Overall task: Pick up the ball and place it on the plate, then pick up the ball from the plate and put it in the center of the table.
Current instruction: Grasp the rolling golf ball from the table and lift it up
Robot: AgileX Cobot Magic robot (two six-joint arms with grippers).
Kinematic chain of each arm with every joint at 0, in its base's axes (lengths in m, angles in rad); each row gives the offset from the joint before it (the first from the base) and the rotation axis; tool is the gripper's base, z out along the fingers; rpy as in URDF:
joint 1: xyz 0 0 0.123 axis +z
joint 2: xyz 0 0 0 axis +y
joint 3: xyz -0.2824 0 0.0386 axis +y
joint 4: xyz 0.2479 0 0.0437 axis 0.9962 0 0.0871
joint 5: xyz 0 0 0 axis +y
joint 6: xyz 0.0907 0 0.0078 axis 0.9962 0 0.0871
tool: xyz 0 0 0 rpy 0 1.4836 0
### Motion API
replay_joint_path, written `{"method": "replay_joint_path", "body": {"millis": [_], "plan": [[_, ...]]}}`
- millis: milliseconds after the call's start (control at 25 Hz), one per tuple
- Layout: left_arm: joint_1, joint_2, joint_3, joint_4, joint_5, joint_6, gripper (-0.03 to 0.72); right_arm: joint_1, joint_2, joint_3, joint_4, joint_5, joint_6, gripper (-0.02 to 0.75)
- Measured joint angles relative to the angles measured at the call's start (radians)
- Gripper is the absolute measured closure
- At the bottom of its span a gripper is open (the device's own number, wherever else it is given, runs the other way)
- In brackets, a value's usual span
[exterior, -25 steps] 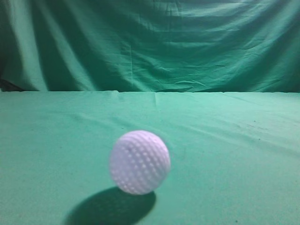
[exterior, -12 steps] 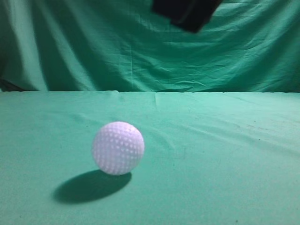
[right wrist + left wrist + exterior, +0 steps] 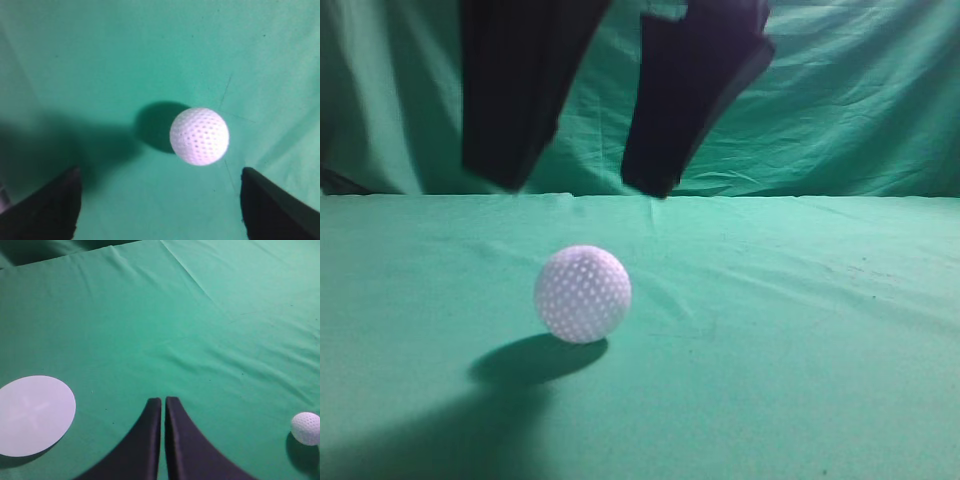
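Note:
The white dimpled ball rests on the green-cloth table. My right gripper hangs above it, open wide, with its two dark fingers apart over the ball and not touching it. In the right wrist view the ball lies just ahead of the open fingers. My left gripper is shut and empty above the cloth. The white round plate lies to its left and is empty. The ball sits at the far right edge of the left wrist view.
A draped green cloth backdrop rises behind the table's far edge. The cloth on the table is wrinkled, with a fold line running across it. Nothing else stands on it.
The ball has moved away from the camera and now sits still. The right gripper has come down from the top of the exterior view, fingers open, to just above the ball.

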Motion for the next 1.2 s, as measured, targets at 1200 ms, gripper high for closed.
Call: {"method": "replay_joint_path", "body": {"millis": [1200], "plan": [[0.000, 0.000, 0.000, 0.000, 0.026, 0.000, 0.688, 0.000, 0.268, -0.220, -0.101, 0.071, 0.095, 0.419]]}}
